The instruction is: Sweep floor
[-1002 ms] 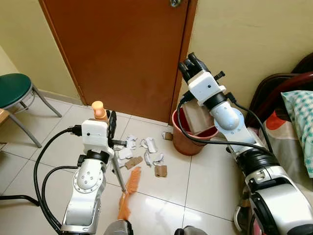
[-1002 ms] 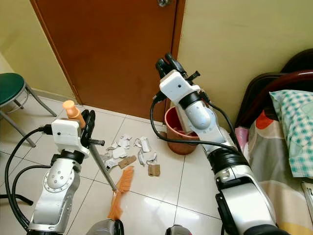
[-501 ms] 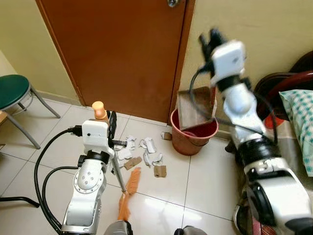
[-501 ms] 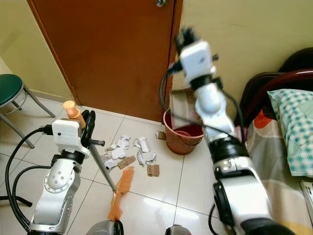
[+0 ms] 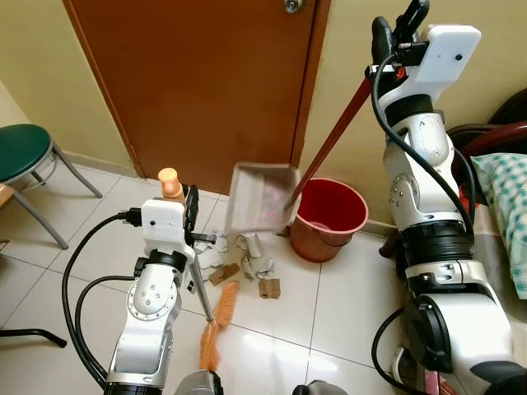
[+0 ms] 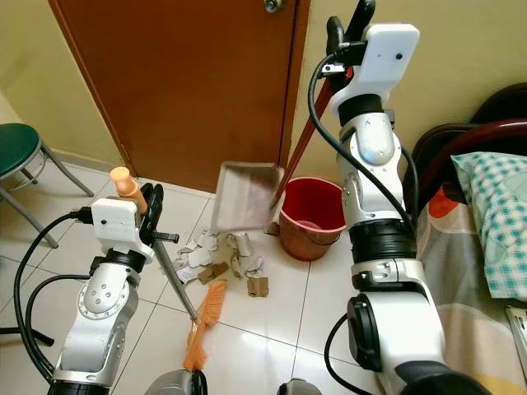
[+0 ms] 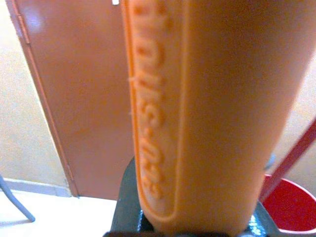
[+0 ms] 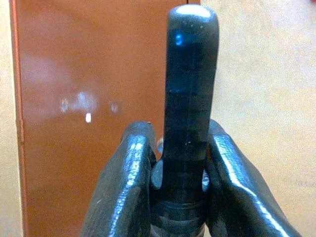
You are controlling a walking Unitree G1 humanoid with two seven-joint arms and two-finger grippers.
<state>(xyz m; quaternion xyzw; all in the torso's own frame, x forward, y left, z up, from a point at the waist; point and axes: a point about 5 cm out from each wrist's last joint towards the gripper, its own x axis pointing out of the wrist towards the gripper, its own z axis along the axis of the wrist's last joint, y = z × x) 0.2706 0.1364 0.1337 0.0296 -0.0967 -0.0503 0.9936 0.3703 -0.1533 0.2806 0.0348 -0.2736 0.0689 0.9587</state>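
My left gripper [image 5: 186, 216] is shut on the broom's orange handle [image 7: 197, 108], low on my left. The broom's orange bristles [image 5: 216, 322] rest on the tiles just in front of a heap of paper and cardboard scraps [image 5: 244, 265]. My right gripper [image 5: 394, 31] is raised high by the door frame. It is shut on the black end [image 8: 190, 98] of the dustpan's long red handle [image 5: 333, 132]. The grey dustpan [image 5: 259, 197] hangs tilted in the air above the scraps, beside the red bucket [image 5: 329, 218].
A brown door [image 5: 198, 82] stands closed behind the scraps. A green stool [image 5: 25, 152] stands at the far left. A bed with a checked pillow [image 5: 504, 185] lies along the right. Bare tiles stretch in front of the bucket.
My right arm has swung up, lifting the dustpan out of the red bucket and carrying it left over the scraps. The left arm and broom have hardly moved.
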